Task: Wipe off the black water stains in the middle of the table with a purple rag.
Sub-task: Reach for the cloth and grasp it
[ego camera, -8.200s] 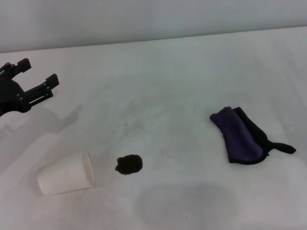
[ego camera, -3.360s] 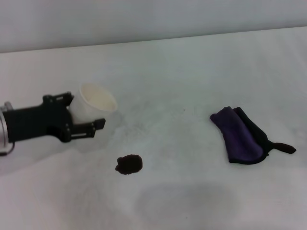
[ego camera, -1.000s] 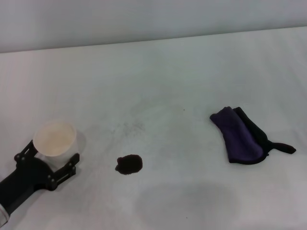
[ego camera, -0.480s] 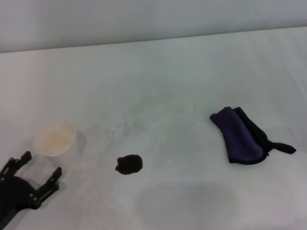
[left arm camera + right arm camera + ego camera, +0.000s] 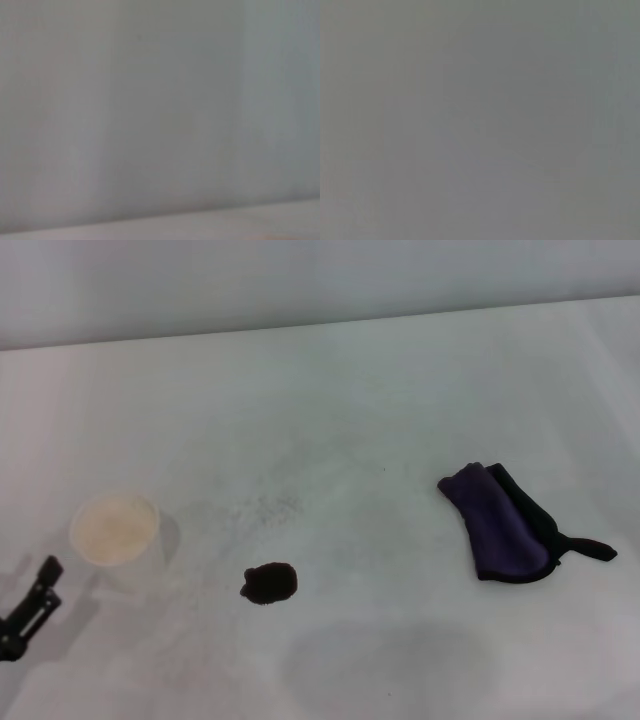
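**Stain and rag lie apart on the white table, left gripper at the edge of view**

On the wide white table (image 5: 380, 390), seen from your robot's head camera, you have three things laid out and only a sliver of one arm showing.

Near the middle of the tabletop, toward the robot, sits the black water stain (image 5: 269, 584): one small, roundish, dark blotch with ragged edges. Nothing touches it. A faint scatter of grey speckles (image 5: 262, 508) lies on the surface just beyond it.

Well off to the right of the stain lies the purple rag (image 5: 505, 523). It is a folded dark purple cloth with black edging, flat on the table, with a thin black tail pointing toward the right edge. No gripper is near it.

To the left of the stain stands a white paper cup (image 5: 115, 531), upright with its open mouth facing up. It is near the stain but clearly apart from it.

At the lower left corner you can make out the left gripper (image 5: 27, 612). Only a single black finger shows, close to the cup but not touching it, so whether it is spread or pressed together cannot be told.

Your right gripper appears in no view. The right wrist camera shows only plain, featureless grey, and the left one grey above a strip of white table.
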### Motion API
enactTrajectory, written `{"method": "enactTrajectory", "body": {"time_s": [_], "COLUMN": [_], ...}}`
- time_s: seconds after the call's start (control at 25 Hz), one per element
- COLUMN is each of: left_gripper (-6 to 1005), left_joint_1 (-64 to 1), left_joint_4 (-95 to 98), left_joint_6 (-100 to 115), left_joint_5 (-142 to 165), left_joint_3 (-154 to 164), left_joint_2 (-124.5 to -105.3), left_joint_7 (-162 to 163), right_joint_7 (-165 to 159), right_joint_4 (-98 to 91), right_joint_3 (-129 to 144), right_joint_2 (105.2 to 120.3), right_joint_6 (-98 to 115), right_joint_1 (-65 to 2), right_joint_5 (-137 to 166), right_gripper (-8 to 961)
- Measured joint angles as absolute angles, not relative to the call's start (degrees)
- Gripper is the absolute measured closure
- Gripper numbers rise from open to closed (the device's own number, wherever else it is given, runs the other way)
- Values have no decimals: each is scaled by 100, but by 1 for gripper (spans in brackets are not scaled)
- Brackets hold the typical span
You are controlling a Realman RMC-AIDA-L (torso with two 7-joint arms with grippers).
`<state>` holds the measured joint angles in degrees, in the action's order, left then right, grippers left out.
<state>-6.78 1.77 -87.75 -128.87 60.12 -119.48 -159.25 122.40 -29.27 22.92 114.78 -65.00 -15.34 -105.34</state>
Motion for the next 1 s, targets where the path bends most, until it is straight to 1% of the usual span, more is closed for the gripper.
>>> {"method": "enactTrajectory", "body": {"time_s": [0.2,0.44,0.64,0.76,0.92,1.0], "left_gripper": [120,120,119,119,119,119], "left_joint_1": [-414,-279,-558,-828,-1088,-1160], "left_joint_4": [5,90,116,138,247,379], "left_joint_6": [-9079,-8988,-8945,-8895,-8840,-8814], "left_joint_5": [-13497,-14176,-14456,-14527,-14620,-14633], "left_joint_3": [6011,6012,6011,6012,6012,6012], "left_joint_2": [-11926,-11904,-11898,-11886,-11872,-11864], "left_joint_7": [-16020,-16074,-16074,-16059,-16030,-16028], "right_joint_7": [9893,7136,5639,4945,3886,3409], "right_joint_4": [-4019,-6113,-7533,-8124,-8477,-8531], "right_joint_3": [2506,2696,3124,3485,4336,4957], "right_joint_2": [11448,11407,11401,11422,11474,11495], "right_joint_6": [-6392,-7077,-8123,-8824,-9516,-9592], "right_joint_1": [-1347,-1380,-1663,-1938,-2342,-2442], "right_joint_5": [-9549,-7058,-5445,-4651,-3585,-3310], "right_gripper": [101,99,113,112,112,112]}}
